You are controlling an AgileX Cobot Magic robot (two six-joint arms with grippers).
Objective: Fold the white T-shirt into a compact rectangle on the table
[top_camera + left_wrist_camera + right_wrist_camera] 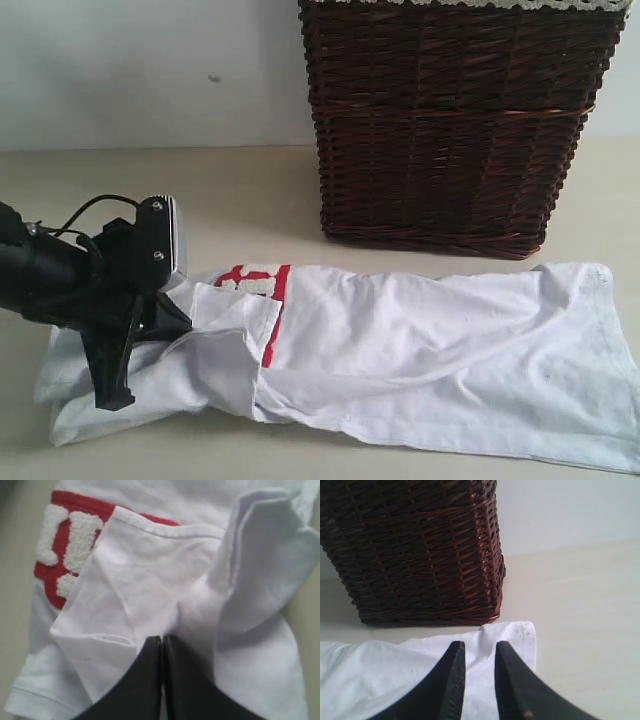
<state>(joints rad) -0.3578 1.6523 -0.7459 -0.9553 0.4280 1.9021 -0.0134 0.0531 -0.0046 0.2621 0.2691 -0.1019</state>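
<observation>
The white T-shirt [420,340] lies lengthwise across the table [250,200], folded into a long band. Its red-outlined fuzzy letters [65,545] peek out near the left end. My left gripper [188,320] sits low over that left end, its black jaws pressed together on a gathered fold of the T-shirt [150,580], next to a turned-over sleeve. My right gripper [480,647] does not show in the exterior view. Its jaws stand apart above the T-shirt's [380,675] hem corner, with nothing between them.
A tall dark brown wicker basket [450,120] stands on the table just behind the shirt's right half, close to the hem corner [520,635]. A pale wall runs behind it. Bare table [590,630] lies beyond the shirt's right end.
</observation>
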